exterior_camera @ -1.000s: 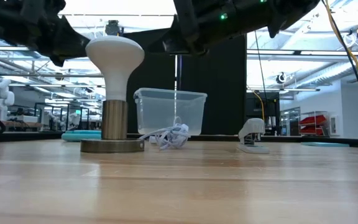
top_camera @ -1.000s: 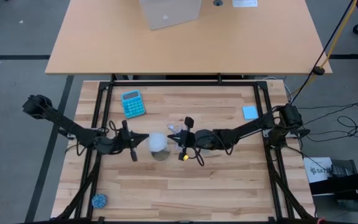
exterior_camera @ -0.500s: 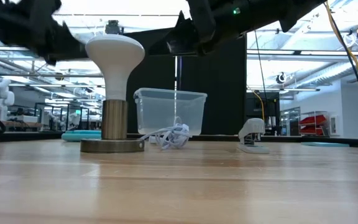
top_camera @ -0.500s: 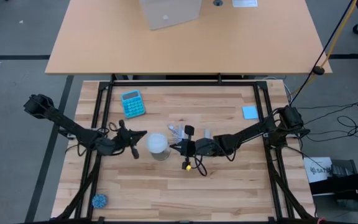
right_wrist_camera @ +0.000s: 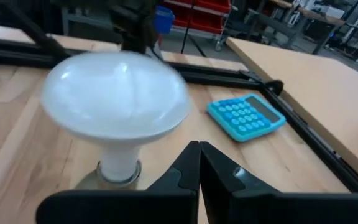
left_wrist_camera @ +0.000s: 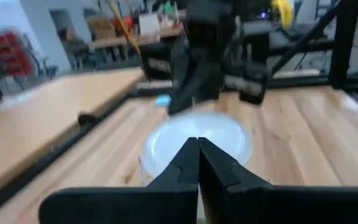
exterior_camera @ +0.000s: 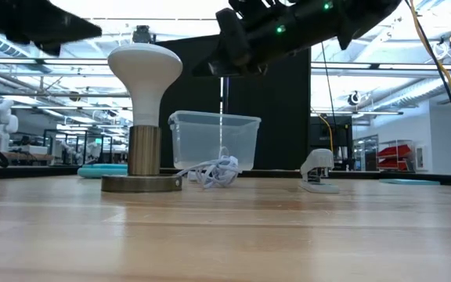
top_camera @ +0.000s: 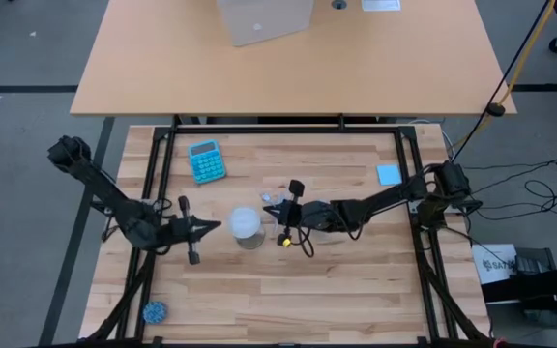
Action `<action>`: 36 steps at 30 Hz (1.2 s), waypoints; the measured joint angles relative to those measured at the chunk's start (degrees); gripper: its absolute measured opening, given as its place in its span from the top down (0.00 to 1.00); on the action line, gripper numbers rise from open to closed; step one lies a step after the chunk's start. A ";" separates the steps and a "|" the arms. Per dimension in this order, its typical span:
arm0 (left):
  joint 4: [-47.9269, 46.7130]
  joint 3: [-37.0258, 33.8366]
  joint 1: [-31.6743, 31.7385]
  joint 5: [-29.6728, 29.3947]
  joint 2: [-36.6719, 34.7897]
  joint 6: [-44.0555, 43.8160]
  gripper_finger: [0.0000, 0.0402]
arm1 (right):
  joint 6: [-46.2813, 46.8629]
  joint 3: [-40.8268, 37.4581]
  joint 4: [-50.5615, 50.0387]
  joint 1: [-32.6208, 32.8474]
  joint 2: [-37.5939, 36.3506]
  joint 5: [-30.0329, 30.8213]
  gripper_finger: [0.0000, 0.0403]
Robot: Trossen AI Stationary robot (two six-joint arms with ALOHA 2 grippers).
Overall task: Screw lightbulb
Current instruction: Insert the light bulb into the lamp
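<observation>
Pincers pressed together on both arms: the left gripper (top_camera: pixel 219 225) and right gripper (top_camera: pixel 265 223) flank the lightbulb (top_camera: pixel 246 221), each just beside it, gripping nothing. The lightbulb stands upright, dome up, in a round metal socket base (exterior_camera: pixel 141 182) mid-table. A tangle of white cord (exterior_camera: pixel 214 172) lies just behind the base. Farther off sit a blue calculator (top_camera: pixel 206 160), a clear plastic bin (exterior_camera: pixel 214 139) and a small blue pad (top_camera: pixel 389 174).

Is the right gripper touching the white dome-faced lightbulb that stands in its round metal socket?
Apart. In the high view the shut right gripper sits beside the white dome-faced lightbulb with bare wood between them; the right wrist view also shows its fingertips short of the bulb.
</observation>
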 joint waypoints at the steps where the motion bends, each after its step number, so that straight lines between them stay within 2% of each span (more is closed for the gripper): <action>1: -0.75 0.00 0.27 0.02 0.56 -1.54 1.00 | -0.36 0.00 0.47 -0.18 0.00 -0.13 1.00; 12: -0.48 0.02 4.17 8.32 6.49 -7.34 1.00 | -2.18 1.95 0.65 -0.47 0.00 -1.45 1.00; 18: -0.36 0.09 6.16 9.44 8.46 -8.63 1.00 | -2.05 2.27 1.40 -0.47 0.97 -1.50 1.00; 36: -0.87 0.09 12.77 12.05 8.42 -8.21 1.00 | 0.16 2.36 0.99 1.01 2.38 2.42 1.00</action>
